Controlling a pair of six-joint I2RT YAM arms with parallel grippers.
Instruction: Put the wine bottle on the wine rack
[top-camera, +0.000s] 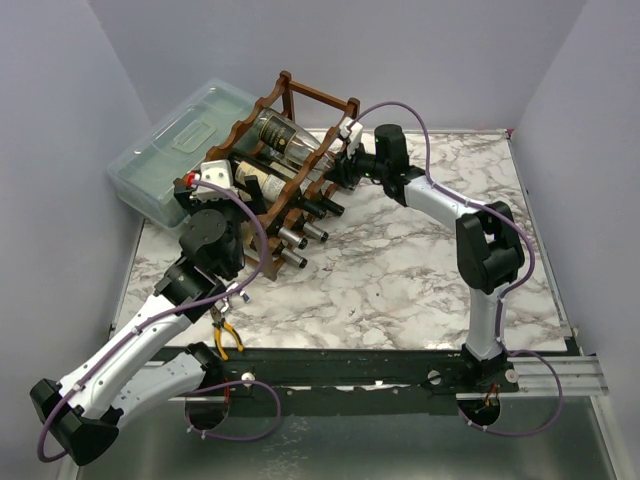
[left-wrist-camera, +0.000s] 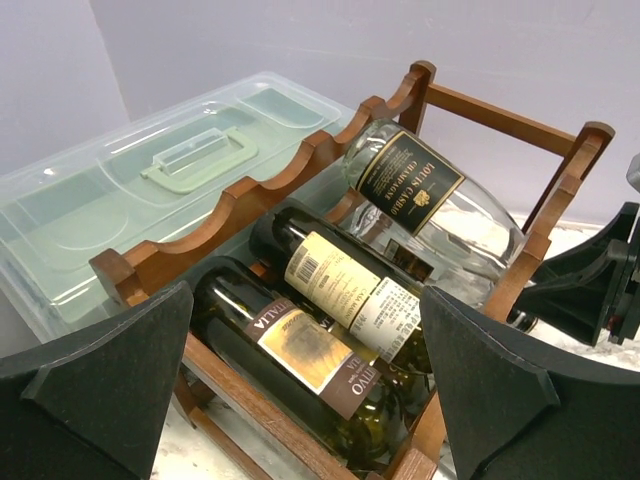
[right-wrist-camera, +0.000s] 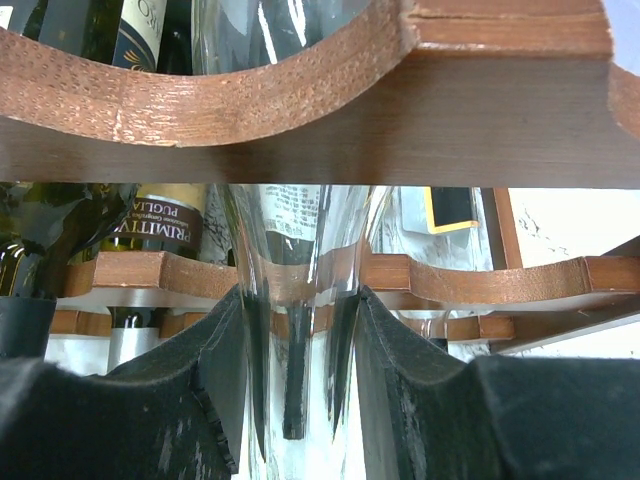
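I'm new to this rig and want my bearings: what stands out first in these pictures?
A dark wooden wine rack stands at the back left of the table, holding several bottles. A clear bottle lies tilted on its top tier, its neck pinched between the right fingers. The left fingers hang open at the rack's left side, with a lidded plastic box beside it.

I see the clear glass wine bottle with a black-and-gold label (top-camera: 288, 138) lying tilted on the top tier of the dark reddish-brown wooden wine rack with scalloped rails (top-camera: 256, 110), resting in a scallop, I think.
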